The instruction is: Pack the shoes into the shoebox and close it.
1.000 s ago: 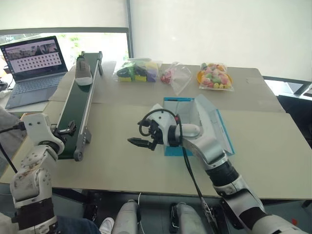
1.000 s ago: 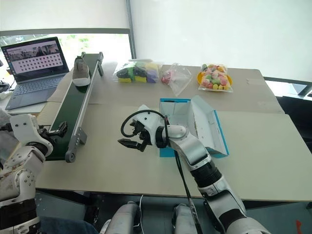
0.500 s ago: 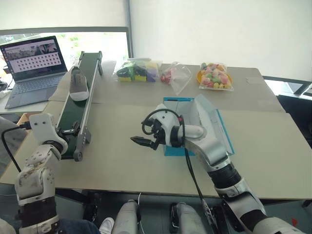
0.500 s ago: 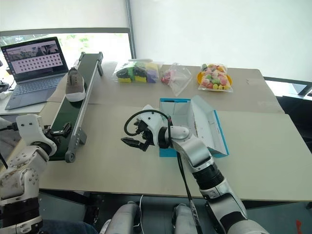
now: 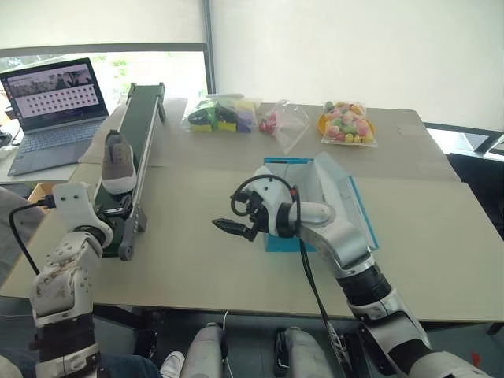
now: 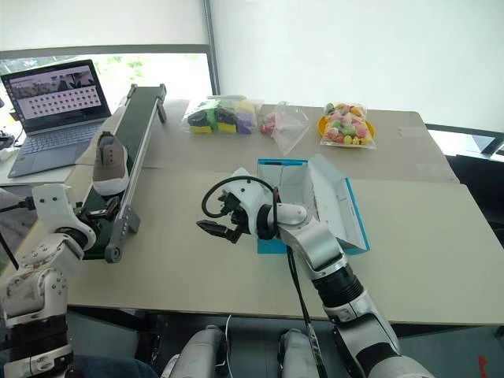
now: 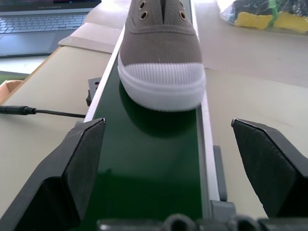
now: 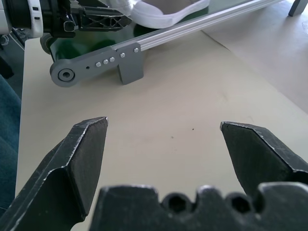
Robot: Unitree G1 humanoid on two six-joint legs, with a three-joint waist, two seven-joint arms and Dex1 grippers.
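A grey sneaker (image 5: pixel 118 161) has ridden down the green conveyor (image 5: pixel 138 134) and now sits toe-first just ahead of the left gripper (image 7: pixel 180 159), whose fingers stand spread wide, holding nothing. A pick looks close. The right gripper (image 5: pixel 234 227), also released and empty, hovers at the nine o'clock side of the blue shoebox (image 5: pixel 346 193), lid up. Whether a shoe already lies inside is hard to tell.

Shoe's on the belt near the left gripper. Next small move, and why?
Probably ease the left gripper forward so its open fingers straddle the shoe, then close. The shoe lies toe-first on the green conveyor, centred between the fingers but not yet between them. The right gripper hangs open over the table beside the shoebox.
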